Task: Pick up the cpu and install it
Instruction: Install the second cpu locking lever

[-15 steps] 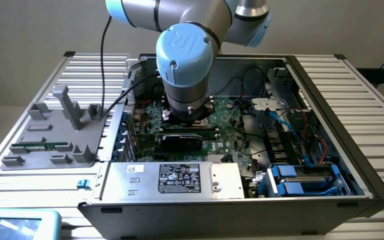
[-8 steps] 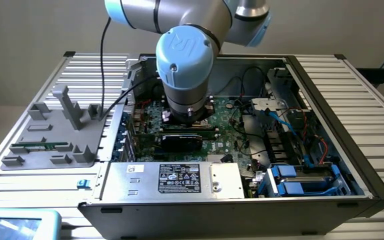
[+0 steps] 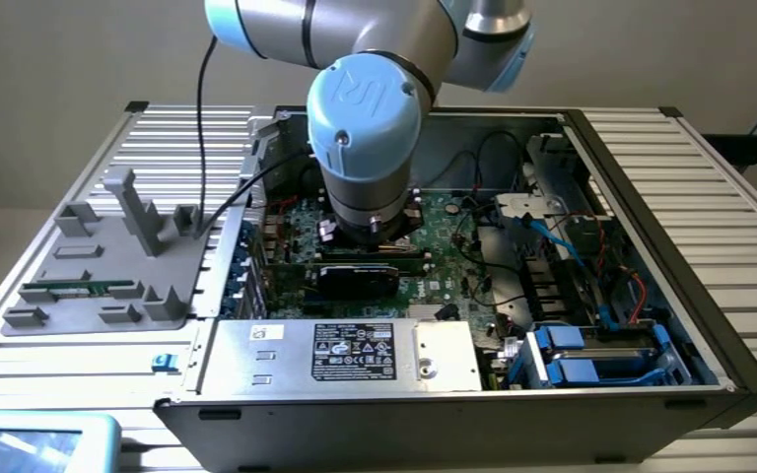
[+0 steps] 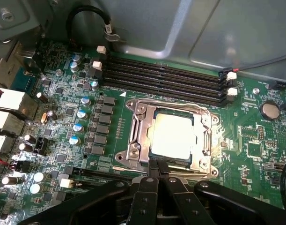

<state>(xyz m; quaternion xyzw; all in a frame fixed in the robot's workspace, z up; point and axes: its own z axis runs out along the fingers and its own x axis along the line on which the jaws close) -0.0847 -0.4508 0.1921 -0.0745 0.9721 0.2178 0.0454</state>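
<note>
Landmark: the socket (image 4: 168,136), a square metal frame on the green motherboard (image 4: 255,140) inside the open computer case (image 3: 642,389); every place below is told from it.

Cpu: the cpu (image 4: 173,135) lies flat in the middle of the socket, shiny silver top facing up, thin rim showing at its edges, the frame all round it.

Axis: the chip is square, so it has no long axis; its edges run parallel to the socket's frame, and one pair of them runs along the black memory slots (image 4: 166,77) that lie just past the socket's far edge.

Pincer: the pincer (image 4: 159,176) is at the socket's near edge, its black finger links drawn close together and the tips meeting at the cpu's near rim; whether they press the chip, merely touch it or are still above it I cannot tell.

Relation: from the pincer the cpu lies straight ahead and just beneath the tips, towards the memory slots.

Arm: in the exterior view the arm (image 3: 366,128) stands upright over the socket's area, well inside the case.

Stage: judging by this, the chip sits in its seat already.
</note>
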